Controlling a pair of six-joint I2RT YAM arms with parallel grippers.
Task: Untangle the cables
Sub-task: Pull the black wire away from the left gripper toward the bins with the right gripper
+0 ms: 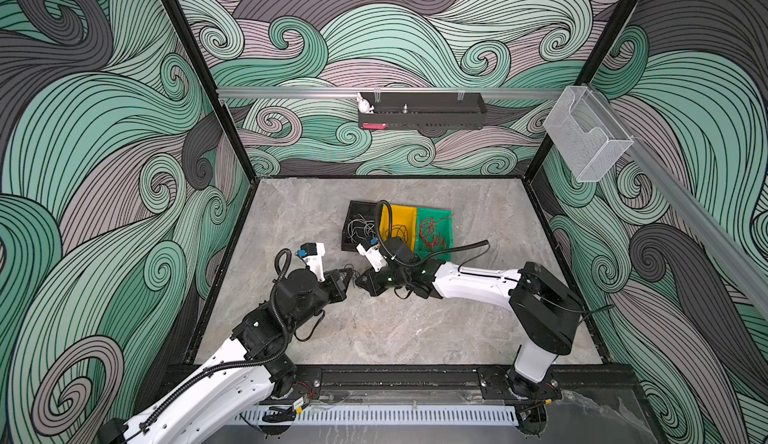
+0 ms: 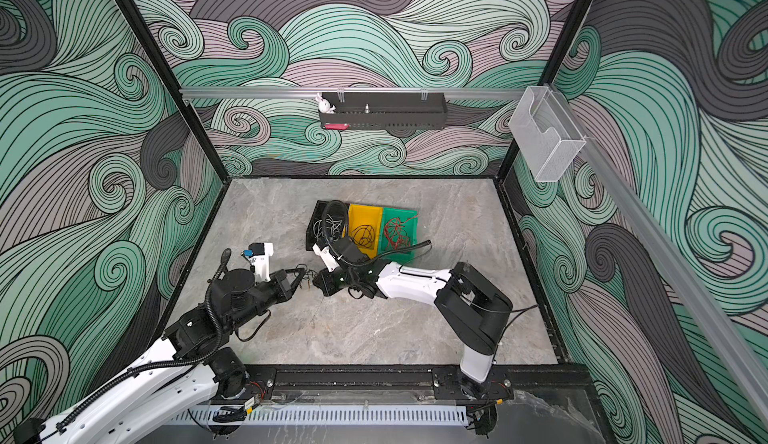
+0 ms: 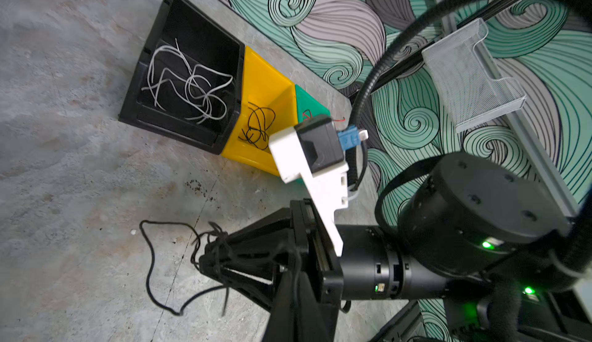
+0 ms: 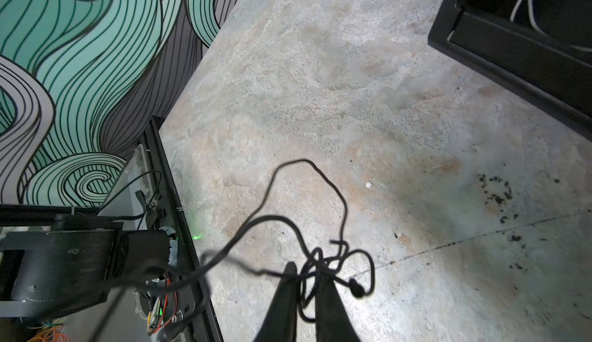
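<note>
The right jaws stand almost together, with a knot of the black cable pinched in the narrow gap between them. The left jaws are closed and sit just beside the right ones. Whether they grip a strand cannot be told. In both top views the two pairs meet nose to nose low over the counter, a little left of its middle and in front of the bins.

Behind the jaws, the right arm reaches in from the front right corner, its white forearm nearly level and pointing left. The left arm rises from the front left corner, with its forearm slanting toward the middle.

The black cable is thread-thin and matt. From the knot a wide, loose loop falls onto the bare counter, smaller curls crowd round the right tips, and one strand runs off, blurred, toward the left arm.

The other cables lie well apart from it in three bins set side by side. The white cables lie curled in the black bin. A dark coil sits in the yellow bin. The red cables are bunched in the green bin.
</note>
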